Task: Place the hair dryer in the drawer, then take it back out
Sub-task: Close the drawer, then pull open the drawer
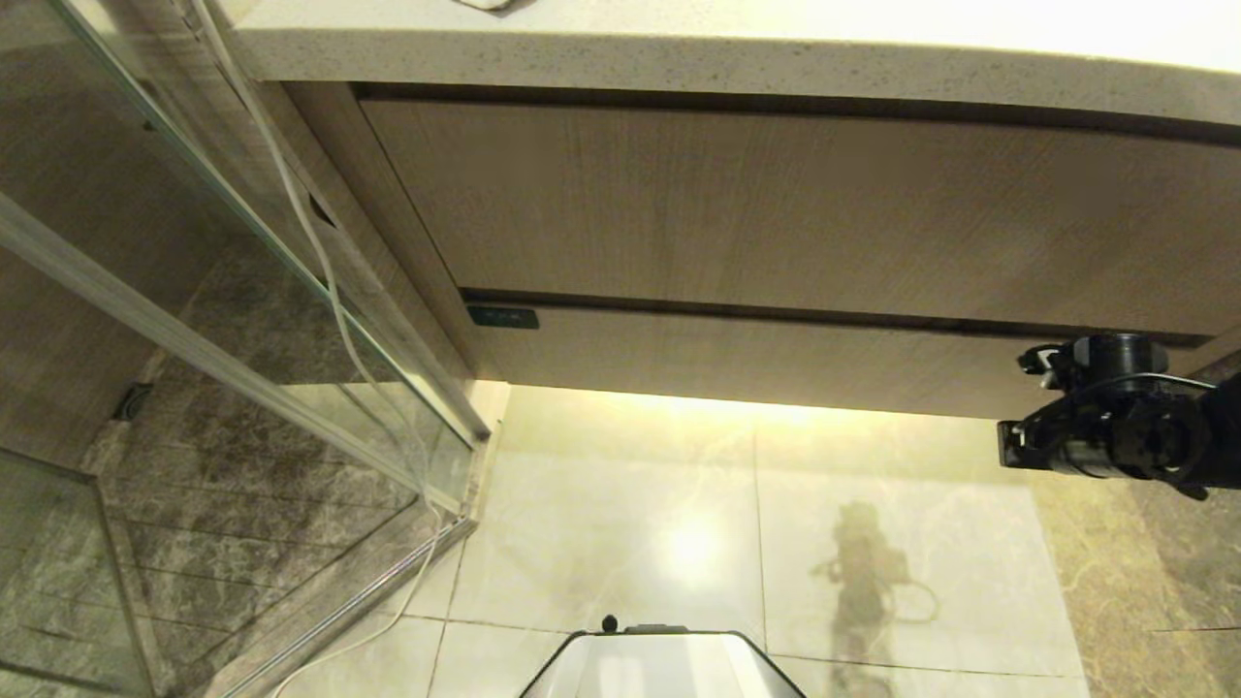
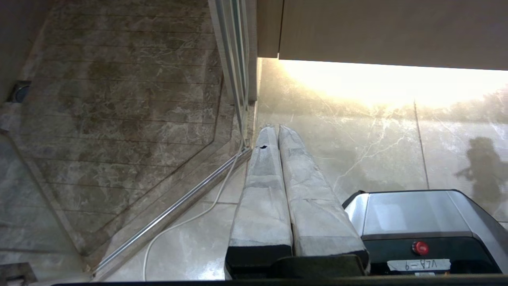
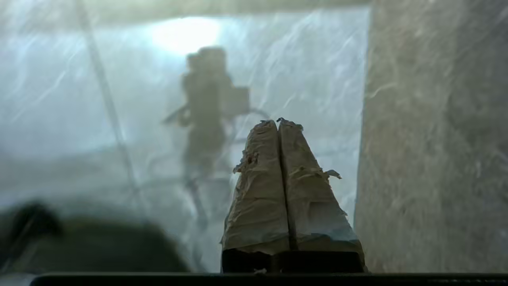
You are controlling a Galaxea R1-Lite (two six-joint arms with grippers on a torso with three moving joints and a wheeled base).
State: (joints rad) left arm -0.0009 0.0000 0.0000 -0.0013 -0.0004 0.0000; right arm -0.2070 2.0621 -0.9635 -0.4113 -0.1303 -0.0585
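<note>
The wide, shallow wood-grain drawer (image 1: 776, 364) is shut; the right gripper (image 3: 278, 123), fingers clenched and empty, must open it first.

I see a pale speckled stone counter (image 1: 737, 53) running across the top. Under it hangs a wide wood-grain panel (image 1: 776, 213). Below the counter, glossy cream floor tiles (image 1: 620, 523) catch a warm strip of light. Left of the counter, a glass shower screen (image 1: 194, 291) encloses brown marble flooring (image 1: 242, 523) with a small drain (image 1: 133, 400).
</note>
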